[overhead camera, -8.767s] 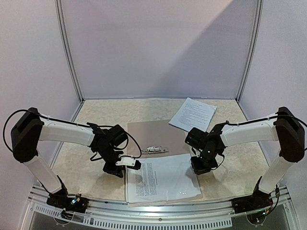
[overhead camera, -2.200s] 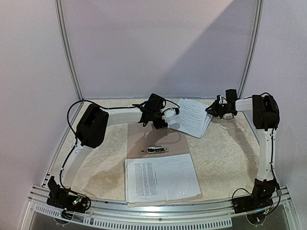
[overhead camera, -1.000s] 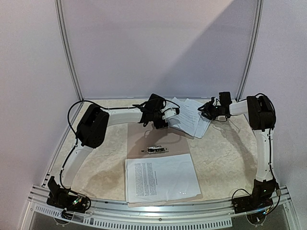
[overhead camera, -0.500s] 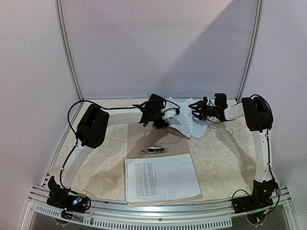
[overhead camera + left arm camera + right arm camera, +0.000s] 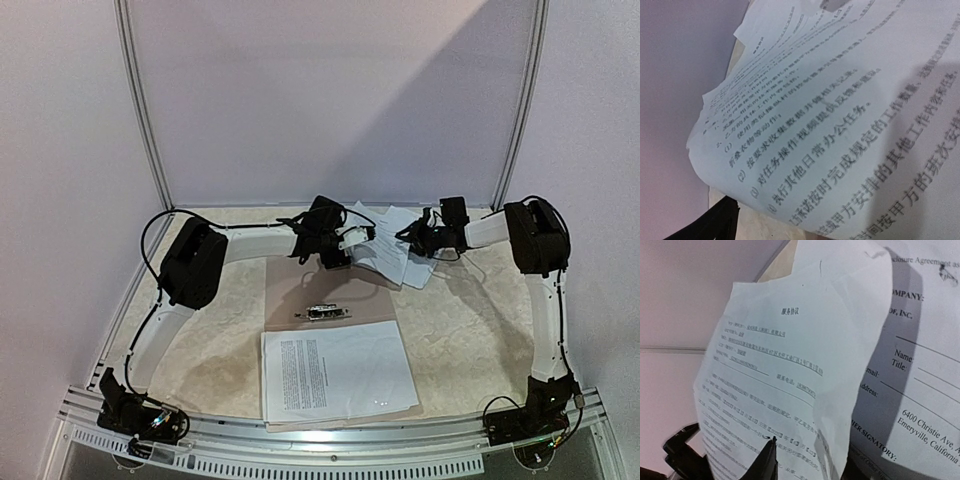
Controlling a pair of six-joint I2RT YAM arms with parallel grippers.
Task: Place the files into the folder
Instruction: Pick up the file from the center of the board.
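The files (image 5: 388, 250) are a loose stack of printed white sheets at the far middle of the table, buckled upward between my two grippers. My left gripper (image 5: 355, 238) is at the stack's left edge and is open. In the left wrist view the sheets (image 5: 840, 100) fill the frame and only one black finger (image 5: 715, 225) shows. My right gripper (image 5: 412, 238) is at the stack's right side. Its fingers (image 5: 767, 462) stand apart with a raised fold of the top sheet (image 5: 790, 365) between them. The tan folder (image 5: 310, 280) lies open nearer the arms.
The folder's silver clip (image 5: 323, 312) sits at its middle. A printed sheet (image 5: 335, 370) lies on the folder's near half. A sheet with English text (image 5: 925, 390) lies flat under the raised one. Metal frame posts (image 5: 140, 110) and pale walls bound the table.
My right gripper has moved left into the files, which buckled up and then settled a little. Its fingers look less spread than half a second ago. The left arm has reached forward to the files and stayed there.
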